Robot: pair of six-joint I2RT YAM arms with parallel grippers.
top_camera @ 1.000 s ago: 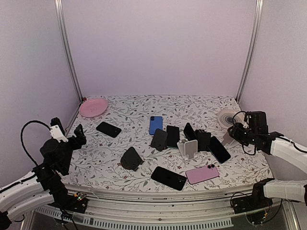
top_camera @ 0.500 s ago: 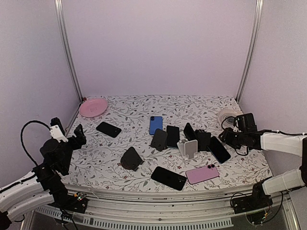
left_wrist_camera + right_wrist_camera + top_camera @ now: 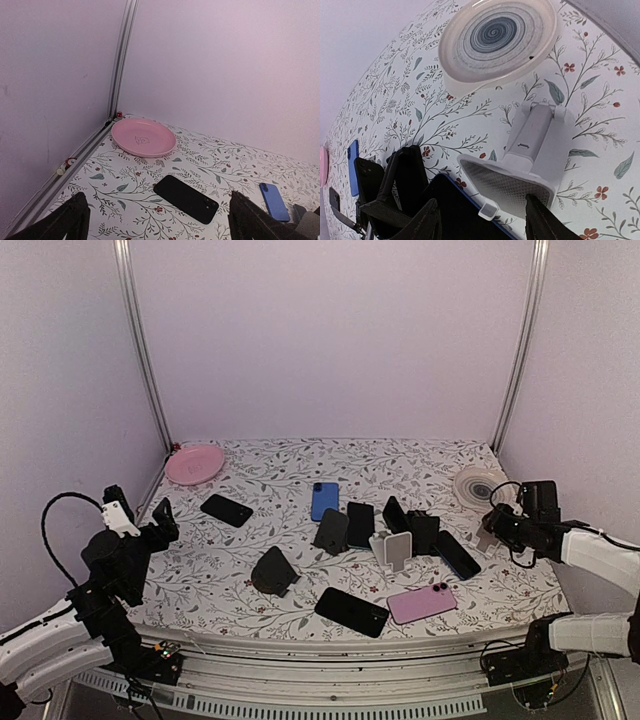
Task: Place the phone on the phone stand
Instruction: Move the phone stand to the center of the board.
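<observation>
A white phone stand sits on the floral table, right in front of my right gripper. The gripper is open; its dark fingertips flank the stand's meshed plate and grip nothing. A dark phone with a blue edge lies flat beside the stand's front lip, its corner by the small tab. From above, that phone lies left of the right gripper. My left gripper is open at the left side, with a black phone on the table ahead of it.
A swirl-patterned bowl stands behind the stand, and a pink plate fills the far left corner. Mid-table there is another white stand, black stands, a blue phone, a pink phone and a black phone.
The right gripper reached left toward the stand and dark phone, then drew back to the right with its jaws wider. The left arm has not moved.
</observation>
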